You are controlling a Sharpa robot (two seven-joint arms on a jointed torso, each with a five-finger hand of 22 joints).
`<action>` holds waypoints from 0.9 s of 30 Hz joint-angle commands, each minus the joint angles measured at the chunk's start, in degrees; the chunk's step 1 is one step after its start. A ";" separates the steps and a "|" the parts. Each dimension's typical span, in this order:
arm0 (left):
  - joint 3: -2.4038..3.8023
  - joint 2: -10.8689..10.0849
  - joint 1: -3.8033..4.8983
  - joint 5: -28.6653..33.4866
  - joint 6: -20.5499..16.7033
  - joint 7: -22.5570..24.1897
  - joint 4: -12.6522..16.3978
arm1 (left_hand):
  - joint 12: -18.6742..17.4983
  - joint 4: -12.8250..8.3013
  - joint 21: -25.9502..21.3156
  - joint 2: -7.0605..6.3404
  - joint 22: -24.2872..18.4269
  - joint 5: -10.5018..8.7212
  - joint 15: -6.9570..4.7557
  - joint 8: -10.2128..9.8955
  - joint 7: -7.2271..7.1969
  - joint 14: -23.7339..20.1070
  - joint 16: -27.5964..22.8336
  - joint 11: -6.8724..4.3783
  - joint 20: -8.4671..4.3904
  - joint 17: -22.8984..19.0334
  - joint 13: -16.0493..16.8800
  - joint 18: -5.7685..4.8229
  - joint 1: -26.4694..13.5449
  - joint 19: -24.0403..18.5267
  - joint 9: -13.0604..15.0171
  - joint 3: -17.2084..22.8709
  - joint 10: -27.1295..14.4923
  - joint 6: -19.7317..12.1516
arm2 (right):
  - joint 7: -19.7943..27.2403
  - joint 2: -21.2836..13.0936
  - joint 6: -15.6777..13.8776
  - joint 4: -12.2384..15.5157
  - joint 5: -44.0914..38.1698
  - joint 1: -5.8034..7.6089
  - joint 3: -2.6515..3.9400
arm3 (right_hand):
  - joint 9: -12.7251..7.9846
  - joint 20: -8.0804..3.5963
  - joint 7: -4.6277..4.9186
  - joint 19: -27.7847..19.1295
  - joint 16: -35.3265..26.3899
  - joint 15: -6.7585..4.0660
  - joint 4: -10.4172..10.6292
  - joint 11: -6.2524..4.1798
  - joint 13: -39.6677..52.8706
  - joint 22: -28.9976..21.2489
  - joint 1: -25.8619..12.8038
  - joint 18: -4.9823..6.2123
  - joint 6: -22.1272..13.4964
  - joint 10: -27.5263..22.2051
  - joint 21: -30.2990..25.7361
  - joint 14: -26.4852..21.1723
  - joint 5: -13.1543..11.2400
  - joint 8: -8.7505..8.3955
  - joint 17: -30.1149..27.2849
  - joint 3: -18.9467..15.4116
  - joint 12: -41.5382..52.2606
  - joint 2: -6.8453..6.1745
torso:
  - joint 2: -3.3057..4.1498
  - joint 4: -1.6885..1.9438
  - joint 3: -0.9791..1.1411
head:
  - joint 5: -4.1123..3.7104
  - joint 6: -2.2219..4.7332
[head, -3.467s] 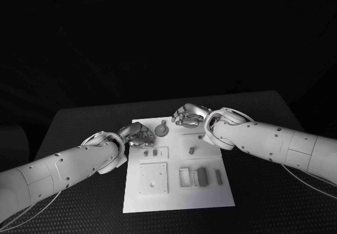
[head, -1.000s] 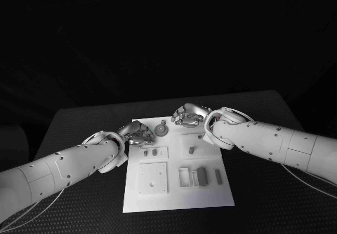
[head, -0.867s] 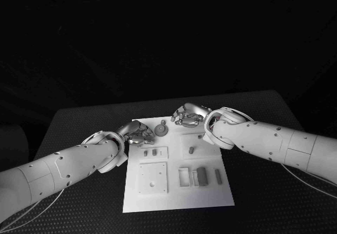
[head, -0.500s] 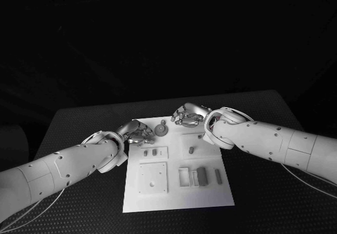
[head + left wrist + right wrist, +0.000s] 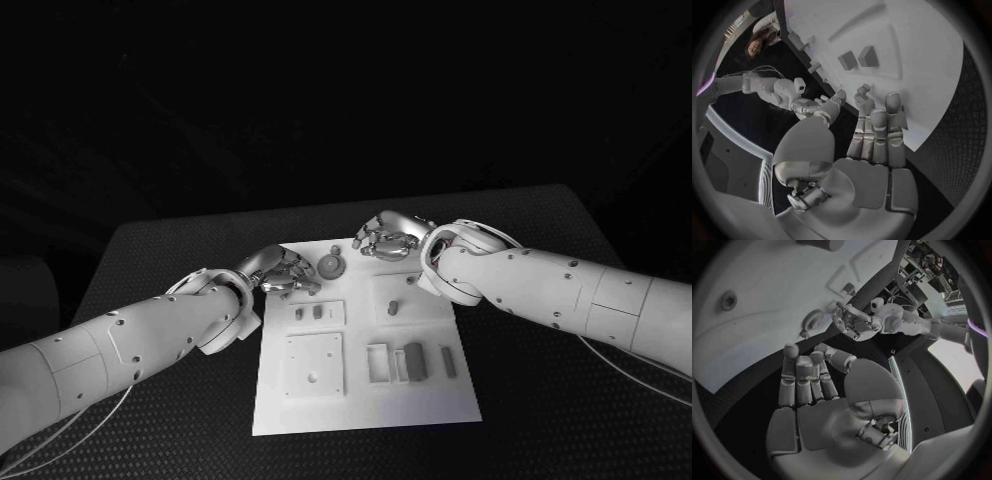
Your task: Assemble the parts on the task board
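A: Head view. Task board (image 5: 361, 400) lies mid-table, both hands at its far end. Left hand (image 5: 284, 270) sits at the far left corner, just beside the round gear-like part (image 5: 332, 266). Right hand (image 5: 387, 237) hovers at the far edge, fingers curled in. Small parts (image 5: 309, 313) lie in the middle-left plate, long bars (image 5: 415, 362) in the near-right slots. Judgement: early stage, most pieces look unseated.

B: Left wrist view?

A: Left hand (image 5: 864, 145) has fingers extended side by side, thumb apart, nothing between them. Fingertips (image 5: 893, 100) reach over the board's edge (image 5: 942, 90); two small blocks (image 5: 858, 58) lie beyond, untouched.

B: Right wrist view?

A: Right hand (image 5: 817, 390) empty too, fingers loosely bent, thumb set off. It sees the gear part (image 5: 814, 320) and the left hand (image 5: 851, 322) close by it.

B: Change from 3.5 s ago?

A: Slight. Left hand has crept toward the gear part and its fingers are about as open as before; right hand and the parts stay put.
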 commanded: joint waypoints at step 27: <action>2.47 -9.47 3.52 24.44 5.72 -0.17 5.50 | -6.24 0.81 -9.36 3.78 -3.53 -1.36 2.89 2.72 2.94 -4.33 -11.35 2.74 3.93 -6.44 -5.03 1.64 0.67 -5.93 0.30 7.75 -0.57 -0.11 | 5.32 -4.18 -4.80 -0.63 6.84 0.27 0.02 | -0.33 2.53 1.19 -8.02 -10.12 1.35 -0.14 1.51 -11.88 -1.92 1.82 -0.16 -0.67 -4.42 -7.15 -5.70 -0.19 1.52 -5.10 -3.75 -14.73 -8.96 | -0.20 0.14 -0.06 | 0.06 1.64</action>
